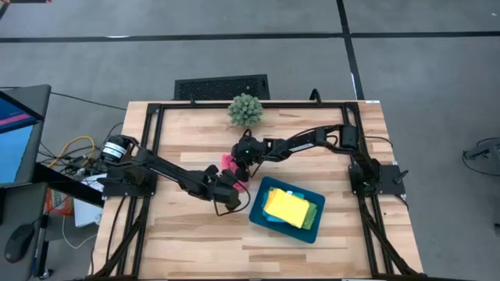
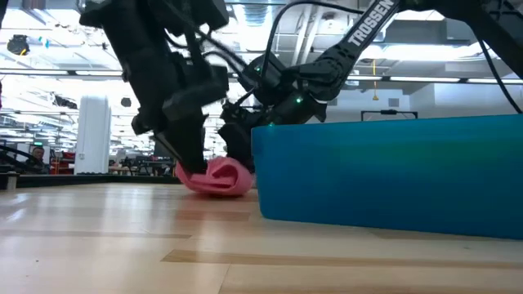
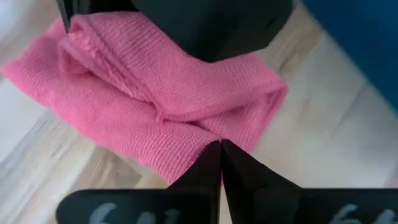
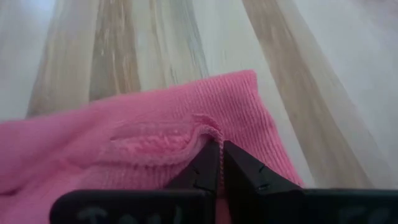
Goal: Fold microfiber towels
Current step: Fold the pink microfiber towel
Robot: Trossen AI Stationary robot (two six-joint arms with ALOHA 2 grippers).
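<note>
We see the pink towel (image 3: 155, 106) bunched on the counter (image 1: 180, 242), just beside the tray (image 1: 262, 221) that holds the yellow towel (image 1: 286, 207). Both the left gripper (image 3: 220, 144) and right gripper (image 4: 219, 148) have their jaws clenched on its edges. If either pinch slips, we judge the fold collapses into a lump.

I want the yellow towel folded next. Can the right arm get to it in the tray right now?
Probably not yet. The right gripper is shut on the pink towel, beside the tray. The yellow towel lies uncovered on top.
</note>
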